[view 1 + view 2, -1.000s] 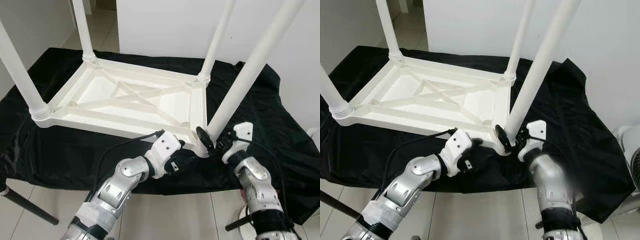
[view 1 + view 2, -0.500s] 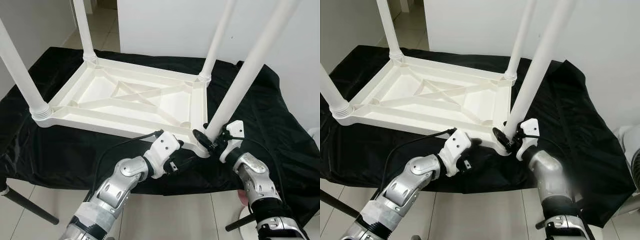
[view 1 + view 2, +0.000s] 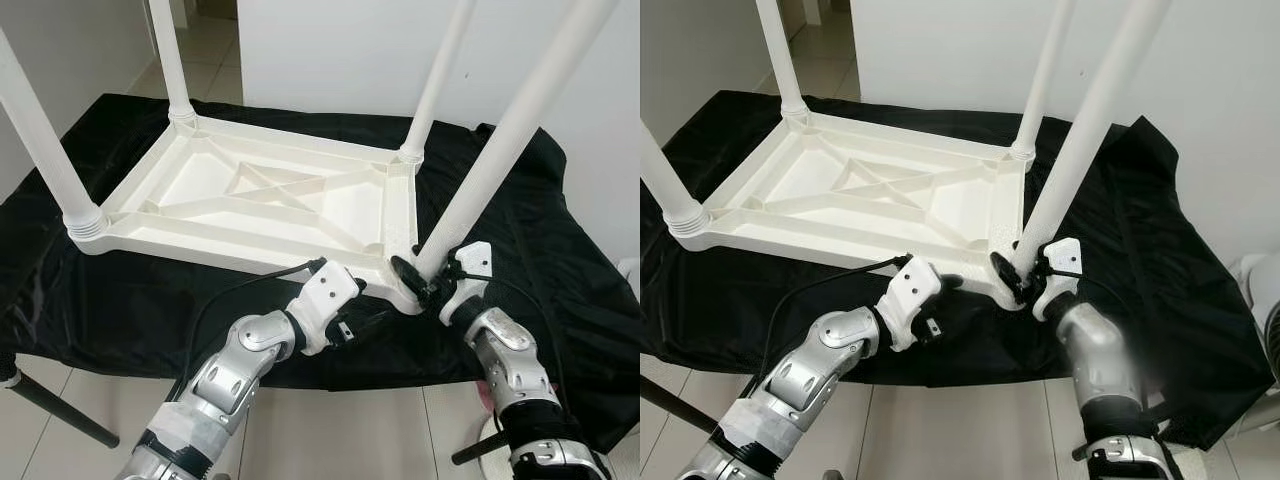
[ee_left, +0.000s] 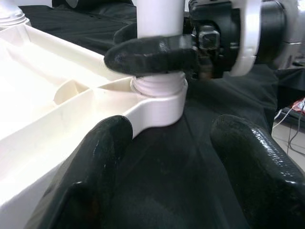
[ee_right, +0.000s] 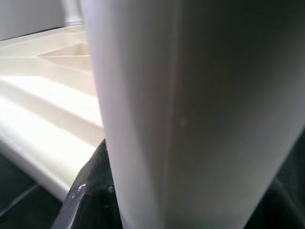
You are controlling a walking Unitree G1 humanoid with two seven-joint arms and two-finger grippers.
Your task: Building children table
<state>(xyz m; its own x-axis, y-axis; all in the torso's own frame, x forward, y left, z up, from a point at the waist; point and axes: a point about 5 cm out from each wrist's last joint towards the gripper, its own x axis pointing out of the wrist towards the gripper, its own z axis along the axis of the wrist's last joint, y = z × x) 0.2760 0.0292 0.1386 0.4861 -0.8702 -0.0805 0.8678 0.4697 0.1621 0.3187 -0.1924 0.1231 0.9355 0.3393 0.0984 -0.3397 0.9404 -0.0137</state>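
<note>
A: Lying ahead of both claws, what is that big white thing?

B: That is the children's table (image 3: 260, 200), resting upside down on a black cloth (image 3: 520, 250) that is covering the counter. Its four legs are standing upward; the nearest leg (image 3: 500, 140) is rising straight out of the right claw.

A: What is the right claw (image 3: 425, 283) doing?

B: It is clenching around the base of that near leg, just above the threaded socket at the table's near corner. In the left wrist view one black finger (image 4: 147, 52) is pressing across the front of the leg, right above the collar. In the right wrist view the leg (image 5: 190, 109) is sitting tight against the camera.

A: And the left claw (image 3: 940, 305)?

B: It is hovering just beside that same corner, slightly nearer the robot, with its fingers (image 4: 102, 157) spread apart and grasping nothing. The corner socket (image 4: 159, 95) is sitting just beyond its fingertips, over the cloth.

A: Anything smaller?

B: A black cable (image 3: 240, 290) is looping along the left arm behind its claw.
</note>
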